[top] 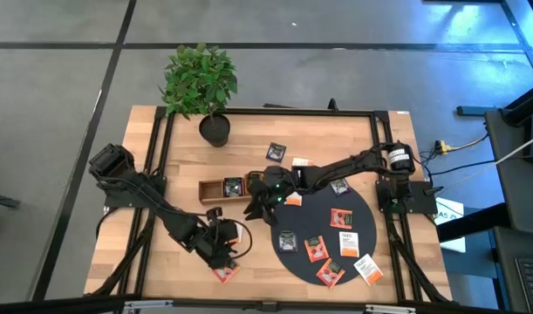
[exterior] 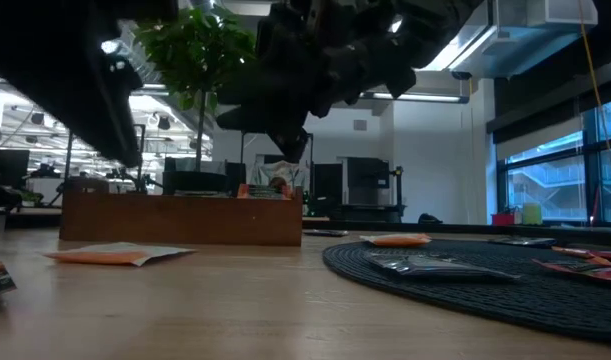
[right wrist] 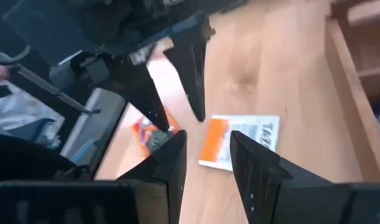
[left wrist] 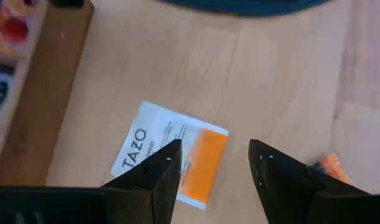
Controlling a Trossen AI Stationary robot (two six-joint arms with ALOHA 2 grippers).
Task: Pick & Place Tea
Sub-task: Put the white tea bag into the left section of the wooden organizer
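Observation:
A white tea sachet with an orange band [left wrist: 171, 158] lies flat on the wood table [left wrist: 252, 81], also seen in the right wrist view [right wrist: 239, 140] and in the low view [exterior: 115, 255]. My left gripper [left wrist: 214, 158] hovers open above it, one fingertip over the sachet and the other beside it. My right gripper [right wrist: 207, 137] is open and holds nothing; it hangs close by, near the wooden tray [top: 215, 188]. A red-orange sachet [right wrist: 149, 134] lies in front of the white one. Several more sachets [top: 340, 218] lie on the black round mat [top: 311, 218].
The tray [left wrist: 46, 93] stands close beside the white sachet, with sachets inside [top: 234, 184]. A potted plant [top: 201, 87] stands at the table's far edge. Two sachets [top: 276, 151] lie beyond the tray. The two arms are close together near the table's middle.

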